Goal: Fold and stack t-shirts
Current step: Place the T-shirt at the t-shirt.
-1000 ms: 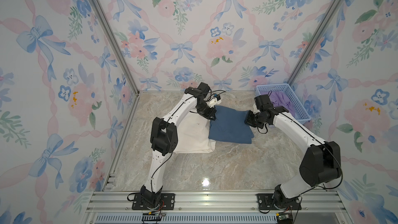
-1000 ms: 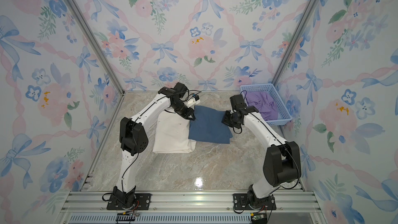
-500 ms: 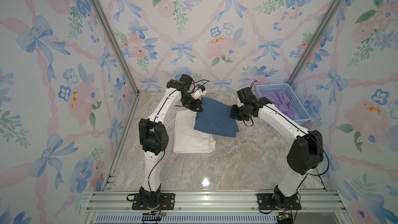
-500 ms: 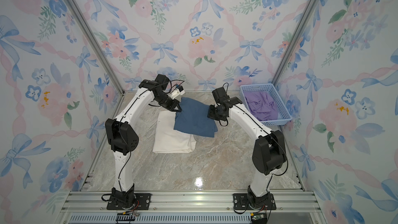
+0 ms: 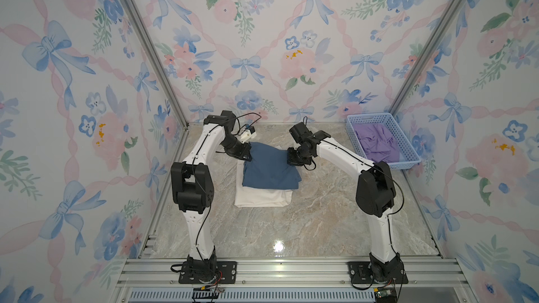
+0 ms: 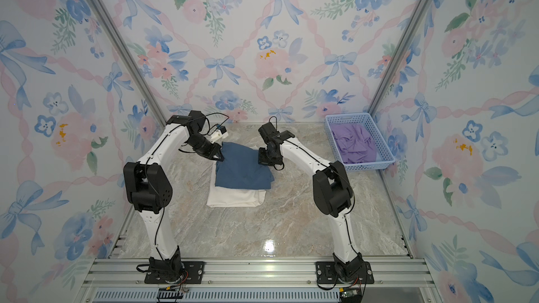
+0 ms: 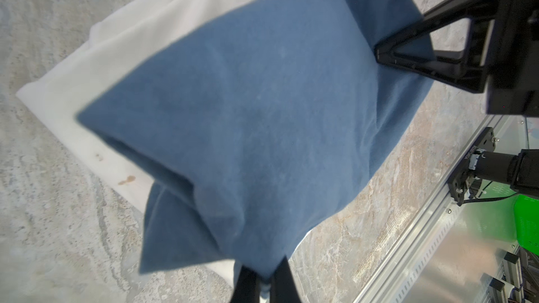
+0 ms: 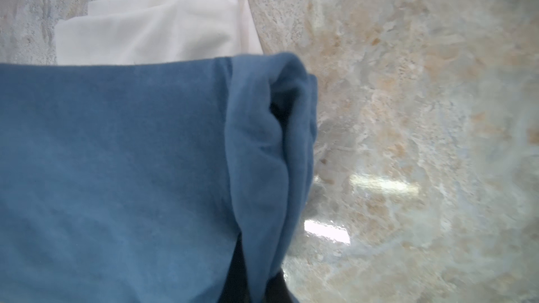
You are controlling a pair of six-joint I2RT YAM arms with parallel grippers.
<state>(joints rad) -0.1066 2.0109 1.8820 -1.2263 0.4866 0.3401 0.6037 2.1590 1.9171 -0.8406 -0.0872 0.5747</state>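
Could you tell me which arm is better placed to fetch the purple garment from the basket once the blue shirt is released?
Right, probably. The basket with the purple garment stands on that arm's side, near the right gripper; the left gripper is across the blue shirt, which both hold.

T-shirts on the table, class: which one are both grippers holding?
The slate-blue t-shirt: the left gripper and right gripper each pinch one of its far corners. It drapes over the folded cream-white t-shirt, which neither touches.
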